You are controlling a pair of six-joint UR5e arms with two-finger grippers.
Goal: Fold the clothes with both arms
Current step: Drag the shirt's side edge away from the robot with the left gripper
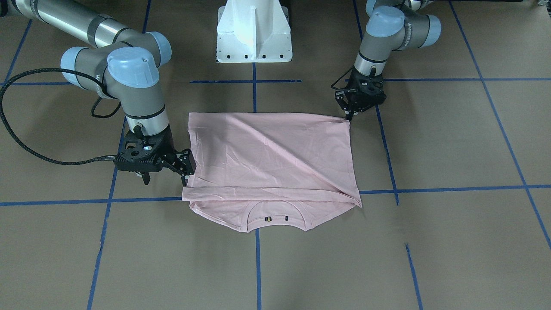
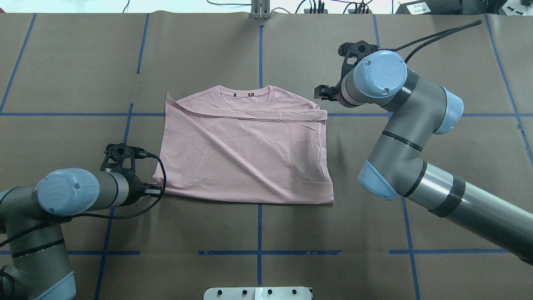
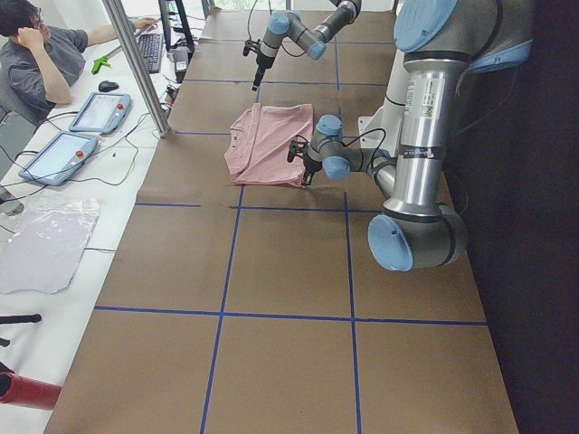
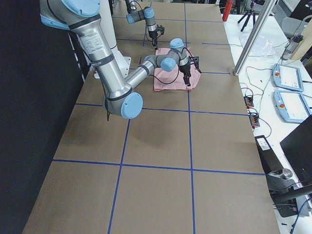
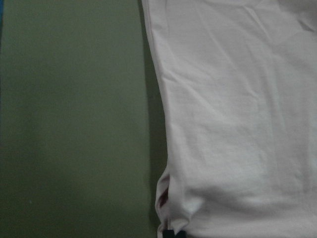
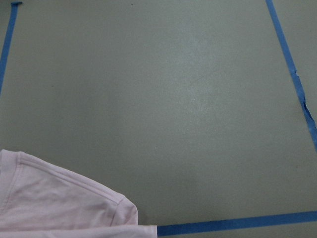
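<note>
The clothes are one pale pink T-shirt lying flat on the brown table, with the lower part folded up toward the collar. A long diagonal crease crosses the top layer. My left gripper sits low at the shirt's corner nearest the robot and is shut on it; the left wrist view shows that corner bunched. My right gripper hangs a little above the opposite side edge, near the sleeve, open and holding nothing. Its fingers do not show in the right wrist view.
Blue tape lines divide the table into squares. The white pedestal base stands behind the shirt on the robot's side. A person sits at a side desk with tablets and a keyboard, beyond the table's edge.
</note>
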